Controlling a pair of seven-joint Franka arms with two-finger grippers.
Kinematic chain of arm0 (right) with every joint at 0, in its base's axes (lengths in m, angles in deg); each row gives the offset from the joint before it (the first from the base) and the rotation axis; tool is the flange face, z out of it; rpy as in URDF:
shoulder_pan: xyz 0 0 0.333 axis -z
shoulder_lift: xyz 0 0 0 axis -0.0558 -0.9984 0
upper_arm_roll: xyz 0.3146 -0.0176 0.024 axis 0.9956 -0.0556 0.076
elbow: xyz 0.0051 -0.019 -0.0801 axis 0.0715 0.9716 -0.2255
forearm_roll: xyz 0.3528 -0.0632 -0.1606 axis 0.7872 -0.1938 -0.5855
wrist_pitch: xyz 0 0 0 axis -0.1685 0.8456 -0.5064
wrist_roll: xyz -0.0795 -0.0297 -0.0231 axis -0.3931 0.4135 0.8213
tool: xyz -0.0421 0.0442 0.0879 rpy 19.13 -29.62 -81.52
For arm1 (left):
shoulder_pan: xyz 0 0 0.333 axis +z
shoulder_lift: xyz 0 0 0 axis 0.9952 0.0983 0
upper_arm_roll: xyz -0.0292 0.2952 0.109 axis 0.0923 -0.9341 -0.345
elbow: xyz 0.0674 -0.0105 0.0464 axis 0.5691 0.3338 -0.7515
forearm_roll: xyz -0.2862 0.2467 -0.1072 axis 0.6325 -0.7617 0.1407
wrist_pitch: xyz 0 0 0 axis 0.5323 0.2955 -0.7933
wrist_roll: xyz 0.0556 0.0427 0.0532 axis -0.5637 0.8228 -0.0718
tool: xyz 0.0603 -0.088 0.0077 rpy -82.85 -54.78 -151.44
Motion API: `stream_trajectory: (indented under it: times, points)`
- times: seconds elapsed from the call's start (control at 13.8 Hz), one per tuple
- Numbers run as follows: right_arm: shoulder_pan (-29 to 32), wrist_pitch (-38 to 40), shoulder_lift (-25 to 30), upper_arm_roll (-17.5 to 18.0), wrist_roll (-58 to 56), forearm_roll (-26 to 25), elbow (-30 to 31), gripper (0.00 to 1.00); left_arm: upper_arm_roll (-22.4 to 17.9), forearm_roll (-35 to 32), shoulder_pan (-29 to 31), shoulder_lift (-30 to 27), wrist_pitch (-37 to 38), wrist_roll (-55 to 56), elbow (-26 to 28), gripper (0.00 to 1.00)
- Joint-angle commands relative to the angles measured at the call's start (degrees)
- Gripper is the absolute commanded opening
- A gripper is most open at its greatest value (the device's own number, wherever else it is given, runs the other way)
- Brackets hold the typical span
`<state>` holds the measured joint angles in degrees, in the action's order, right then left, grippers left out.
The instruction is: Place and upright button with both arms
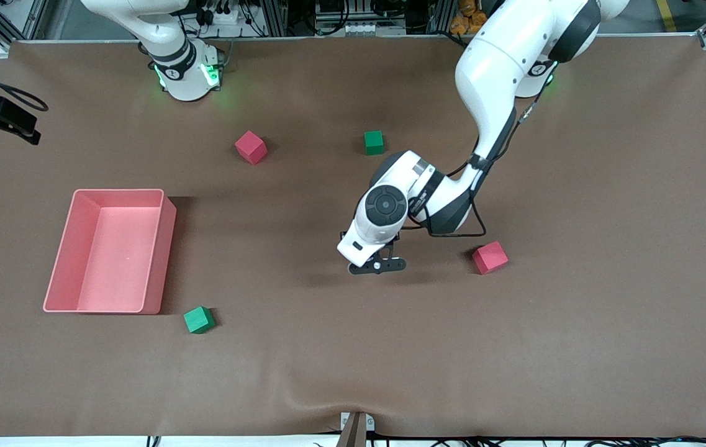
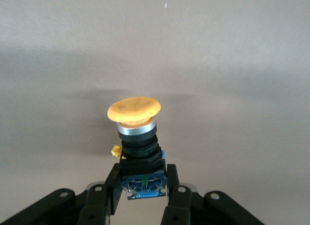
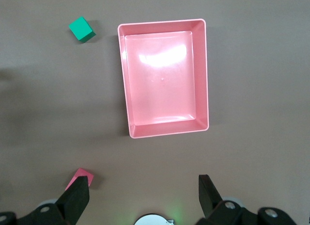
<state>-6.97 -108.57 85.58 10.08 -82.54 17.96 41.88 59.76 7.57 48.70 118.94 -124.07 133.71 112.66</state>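
Note:
The button (image 2: 134, 110) has a round orange cap, a silver ring, a black body and a blue base. My left gripper (image 2: 144, 182) is shut on that base, with the cap pointing away from the fingers. In the front view the left gripper (image 1: 377, 266) hangs low over the middle of the brown mat, and the hand hides the button there. My right gripper (image 3: 143, 182) is open and holds nothing. It waits high above the mat, looking down on the pink bin (image 3: 203, 75).
The pink bin (image 1: 166, 248) lies toward the right arm's end. A red cube (image 1: 490, 257) sits beside the left gripper, toward the left arm's end. Another red cube (image 1: 251, 147) and a green cube (image 1: 374, 142) lie nearer the bases. A second green cube (image 1: 199, 320) sits by the bin's near corner.

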Motion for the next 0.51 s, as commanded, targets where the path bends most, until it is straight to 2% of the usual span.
stream_trajectory:
  times: [0.0,0.15,0.44]
  points:
    - [0.52,-2.65,-1.70,0.00,0.09,0.41,-0.95,1.00,-1.03,-4.11,-2.13,-2.88,0.33,7.92,0.97,0.00]
    - [1.58,-2.14,-1.44,-0.18,0.87,2.87,-0.42,1.00,-1.03,-8.86,-3.80,-2.89,0.33,17.32,0.97,0.00]
    - [2.72,-2.66,-1.61,-0.18,0.53,3.41,-0.68,1.00,-1.12,-20.54,-7.40,-2.62,0.33,31.39,0.97,0.00]
